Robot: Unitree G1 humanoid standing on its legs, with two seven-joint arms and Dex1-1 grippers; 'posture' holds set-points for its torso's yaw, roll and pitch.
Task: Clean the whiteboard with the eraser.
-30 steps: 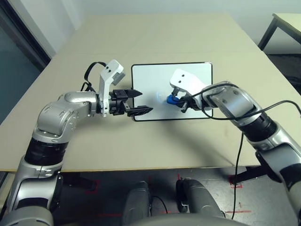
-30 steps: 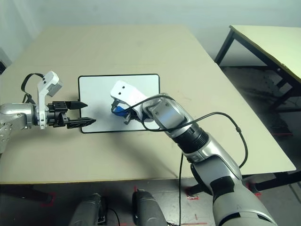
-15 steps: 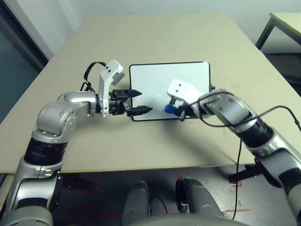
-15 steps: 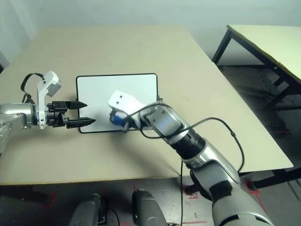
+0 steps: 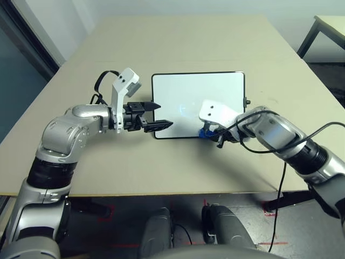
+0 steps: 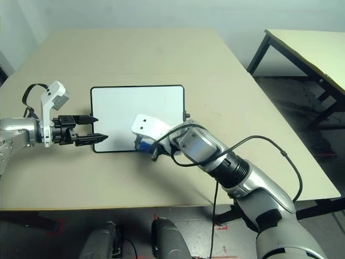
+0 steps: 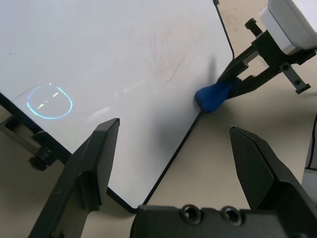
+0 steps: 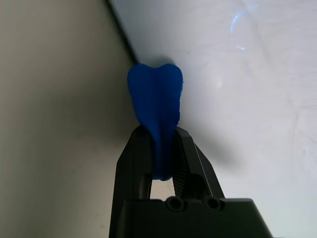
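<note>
Blue soft-looking eraser block pinched between the black fingers of the right gripper, jaws closed down on its narrow end, wide end sticking out past the tips. Likely held that way so the free end meets the board and the metal stays off it. Eraser sits at the near long edge of the white rectangular whiteboard with thin black frame, right of the middle, partly over the frame; probably the low end of a wiping stroke. Next stroke likely needs to go back inward; risk is catching on the frame or slipping off it.

Left gripper, black two-fingered, is spread wide, nothing between the fingers, by the board's left short side. Maybe parked there to steady the board; contact can't be told.

View differences: head views give the whole board on the beige table but mostly hide the eraser behind the white wrist housing. Left wrist view shows faint reddish smudges and a thin dark curved line on the board, unreadable from the head. Right wrist view gives the eraser's notched, two-lobed end.
</note>
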